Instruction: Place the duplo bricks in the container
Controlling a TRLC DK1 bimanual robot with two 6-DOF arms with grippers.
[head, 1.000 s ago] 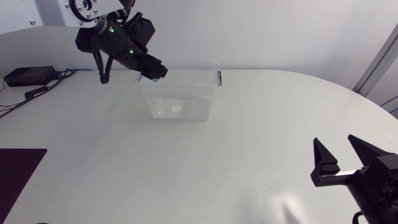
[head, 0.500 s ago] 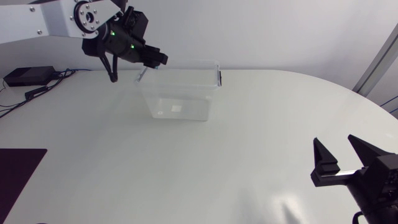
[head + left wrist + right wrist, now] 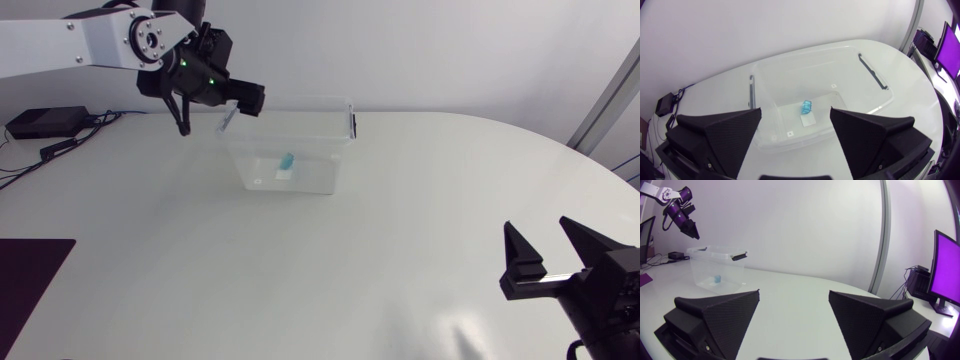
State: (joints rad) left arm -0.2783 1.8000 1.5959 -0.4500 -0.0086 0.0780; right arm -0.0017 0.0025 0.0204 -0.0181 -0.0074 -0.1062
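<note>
Released since a second ago, the blue duplo brick (image 3: 287,161) lies on the floor of the clear container (image 3: 320,145) below the open, empty left gripper (image 3: 245,102); no other bricks show, so the task looks done, and the right gripper (image 3: 545,262) rests spread wide.

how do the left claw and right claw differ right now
The left claw hangs above the clear container, by its far left corner; the right claw sits at the near right side of the table, far from the container. The left claw points down into the container, where a blue brick lies; the right claw points level across the table. Both are open and hold nothing.
</note>
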